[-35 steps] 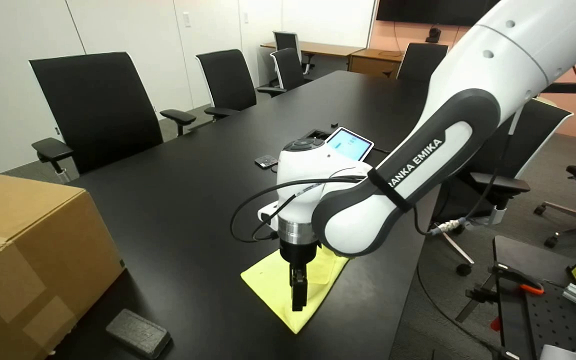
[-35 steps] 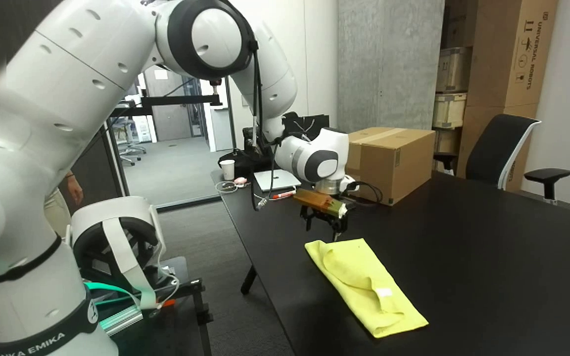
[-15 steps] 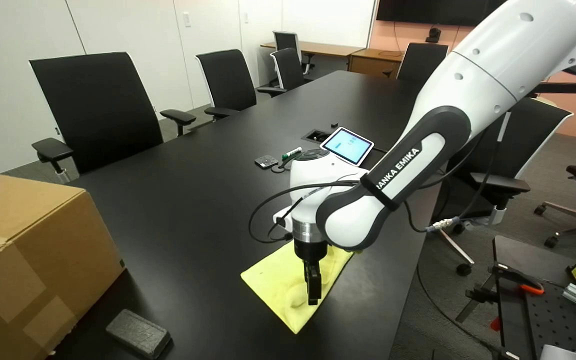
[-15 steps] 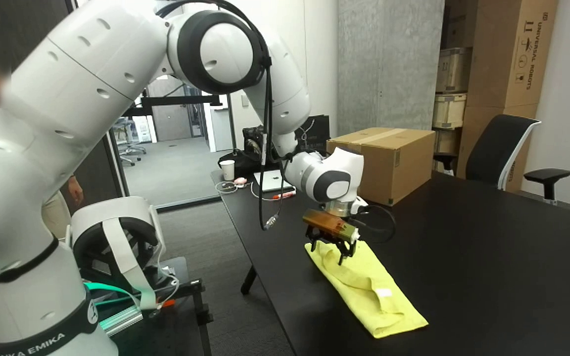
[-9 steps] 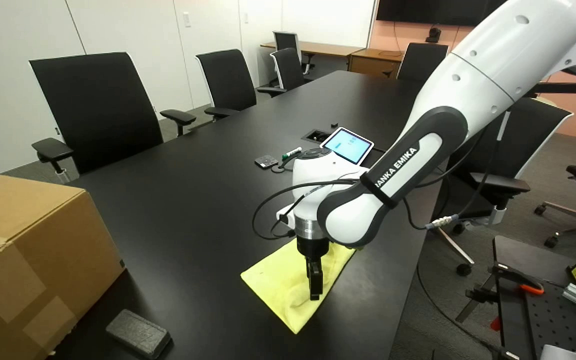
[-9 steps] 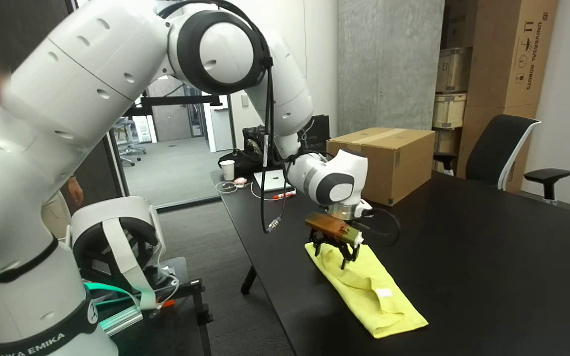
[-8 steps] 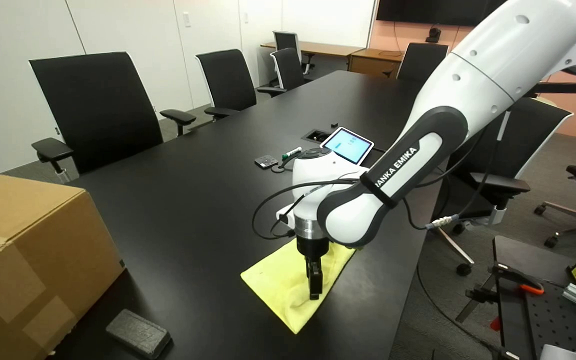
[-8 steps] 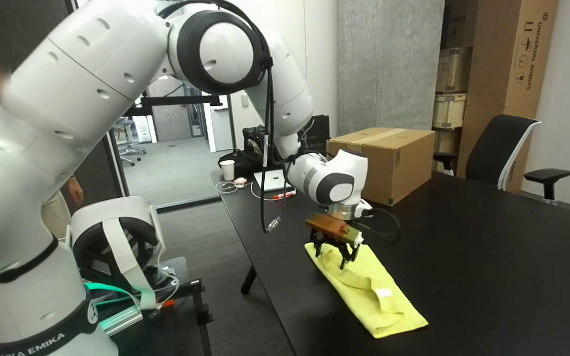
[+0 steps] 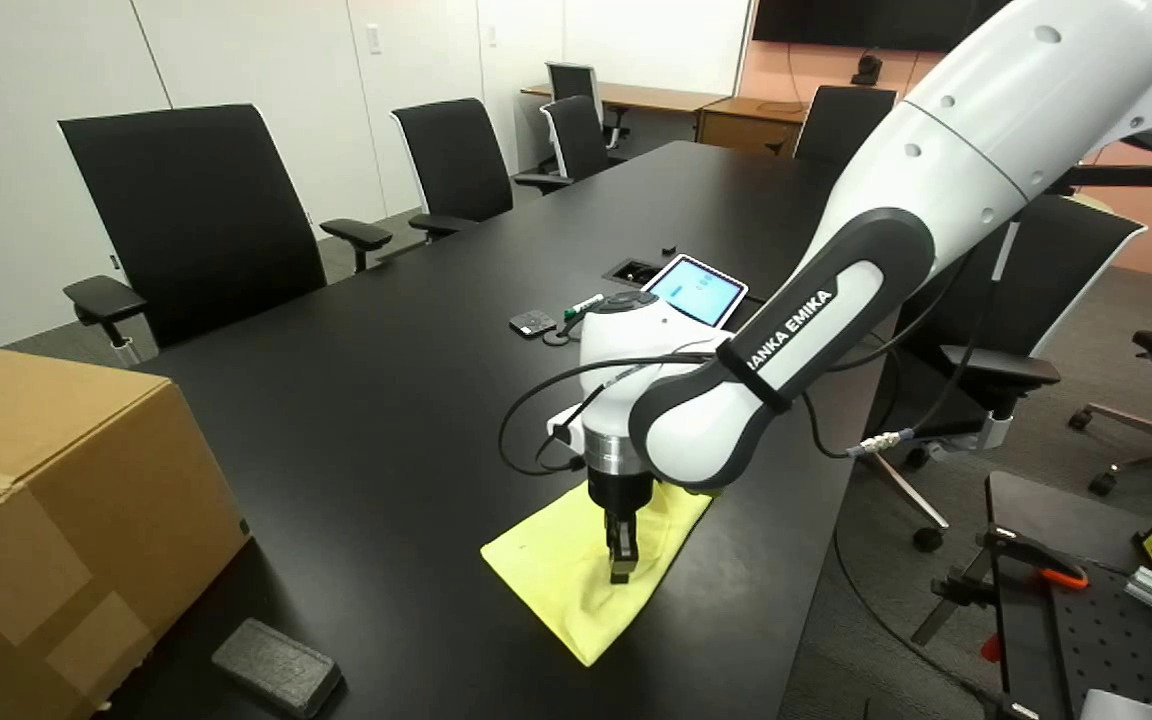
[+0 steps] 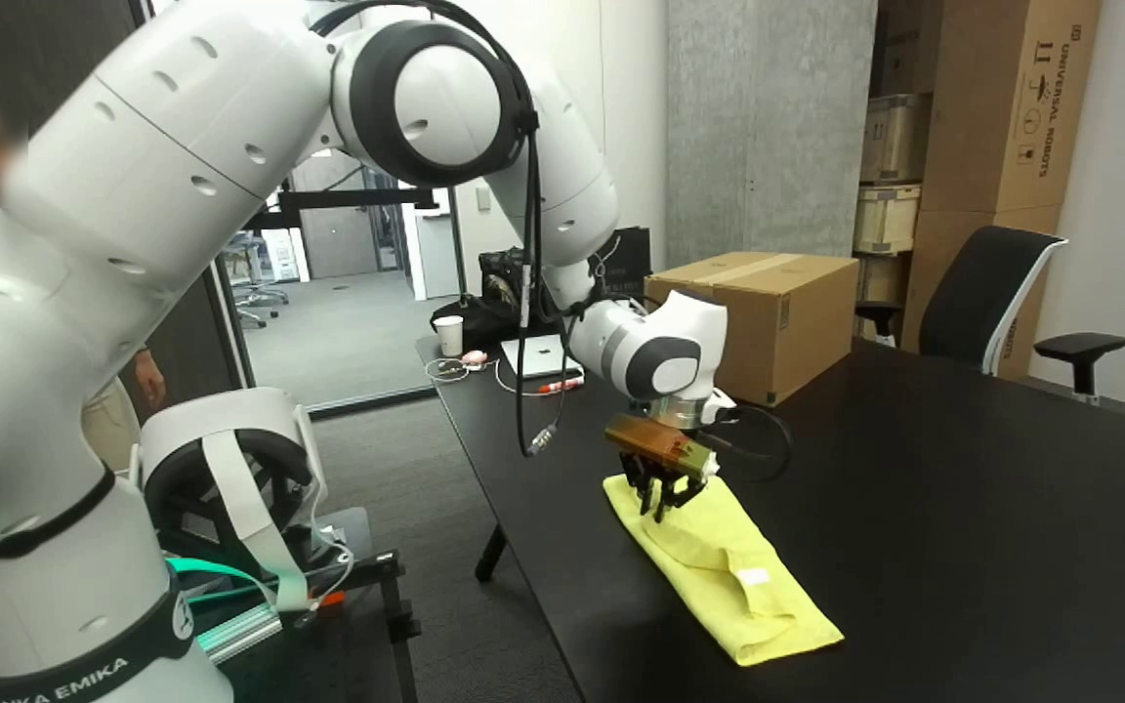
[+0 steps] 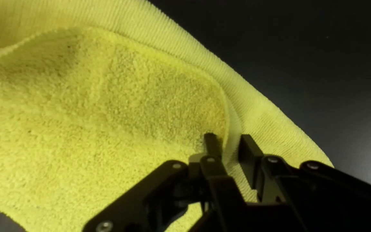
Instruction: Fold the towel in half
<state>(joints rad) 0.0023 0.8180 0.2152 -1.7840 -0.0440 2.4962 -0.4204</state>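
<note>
The yellow towel (image 9: 546, 555) lies on the dark table in both exterior views, near the table's edge. A flap of it is turned over, with a white tag (image 10: 754, 576) by the flap's edge. My gripper (image 10: 653, 510) points down at the towel's end closer to the cardboard box. In the wrist view the gripper's jaws stand a narrow gap apart, and a raised hem of the towel (image 11: 92, 161) runs between them. The left finger (image 11: 212, 143) is on the flap's side, the right finger (image 11: 251, 151) over the ribbed lower layer. Whether both touch the cloth is unclear.
A brown cardboard box (image 9: 86, 520) and a dark grey block (image 9: 277, 664) stand on the table. Farther along lie a tablet (image 9: 698, 290), a green marker (image 9: 584, 306) and a small device (image 9: 533, 323). A laptop (image 10: 538, 356) and white cup (image 10: 448, 335) sit near the far edge.
My gripper has come down onto the towel from above its end. Over the last half second its fingers have drawn from wide apart to a narrow gap. The towel has shifted very slightly.
</note>
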